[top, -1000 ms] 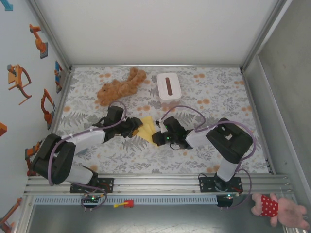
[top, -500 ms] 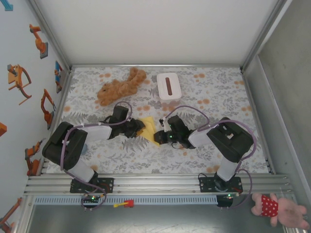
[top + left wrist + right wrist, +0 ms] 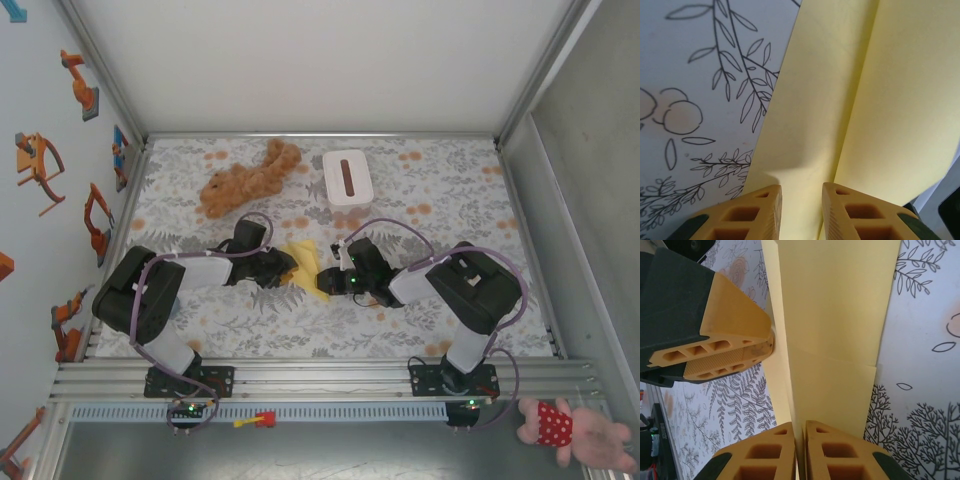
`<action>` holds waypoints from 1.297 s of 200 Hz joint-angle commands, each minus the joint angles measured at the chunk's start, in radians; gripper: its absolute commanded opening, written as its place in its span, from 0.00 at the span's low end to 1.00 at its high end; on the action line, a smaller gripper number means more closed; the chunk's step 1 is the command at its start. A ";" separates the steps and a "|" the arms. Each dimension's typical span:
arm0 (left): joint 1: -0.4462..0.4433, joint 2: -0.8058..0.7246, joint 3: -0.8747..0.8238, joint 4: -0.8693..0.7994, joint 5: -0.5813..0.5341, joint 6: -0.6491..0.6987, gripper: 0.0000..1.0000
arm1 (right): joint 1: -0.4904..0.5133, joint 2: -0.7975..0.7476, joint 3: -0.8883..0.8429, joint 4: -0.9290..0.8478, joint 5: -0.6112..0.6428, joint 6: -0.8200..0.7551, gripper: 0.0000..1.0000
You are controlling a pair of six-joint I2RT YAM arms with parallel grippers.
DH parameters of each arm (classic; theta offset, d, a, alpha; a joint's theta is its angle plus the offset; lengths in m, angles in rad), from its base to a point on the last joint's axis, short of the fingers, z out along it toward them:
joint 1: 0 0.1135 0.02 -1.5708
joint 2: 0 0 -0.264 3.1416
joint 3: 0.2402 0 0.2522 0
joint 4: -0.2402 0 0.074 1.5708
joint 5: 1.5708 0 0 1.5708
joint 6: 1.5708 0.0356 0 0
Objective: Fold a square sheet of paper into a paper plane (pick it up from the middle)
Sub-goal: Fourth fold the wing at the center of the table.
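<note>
My right gripper (image 3: 800, 426) is closed almost flat. Its two yellow fingers (image 3: 832, 452) stand pad to pad with only a sliver between them. The end of the yellow paper (image 3: 835, 315) nearest my wrist runs into that sliver, so I am pinching the paper there.

My left gripper (image 3: 801, 187) is narrow, with a clear slot showing between its fingers (image 3: 760, 212). The paper lies in and under that slot, but I cannot tell whether the pads press on it. In my right wrist view, the left fingertips touch the paper's long side edge, so my two grippers face each other across the paper, close together.

The paper is already folded. Its layers overlap in a long strip with one stepped edge crossing it. From my left wrist I see a crease running away from my fingers, with one flap slightly lifted.

The paper lies about the middle of the floral tabletop (image 3: 450, 300), between my two grippers. Toward the far edge sits a white box (image 3: 347, 177) with a brown slot. A brown plush toy (image 3: 245, 180) lies to its left. Both are apart from the paper. Off the tabletop, past its near right corner, lies a pink plush toy (image 3: 575, 430).
</note>
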 commanded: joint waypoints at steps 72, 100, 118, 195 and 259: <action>-0.009 0.016 0.008 -0.079 0.001 0.022 0.27 | -0.028 0.041 -0.014 0.062 -0.052 0.083 0.07; -0.008 0.013 0.011 -0.078 0.005 0.022 0.27 | -0.034 0.057 -0.016 0.068 -0.057 0.106 0.07; -0.010 0.008 0.016 -0.079 0.010 0.023 0.28 | -0.037 0.068 -0.016 0.069 -0.064 0.118 0.07; -0.010 -0.036 0.069 -0.093 0.038 0.071 0.29 | -0.046 0.098 -0.030 0.079 -0.073 0.159 0.07; -0.020 -0.004 0.130 -0.017 0.103 0.111 0.28 | -0.046 0.109 -0.032 0.082 -0.075 0.167 0.07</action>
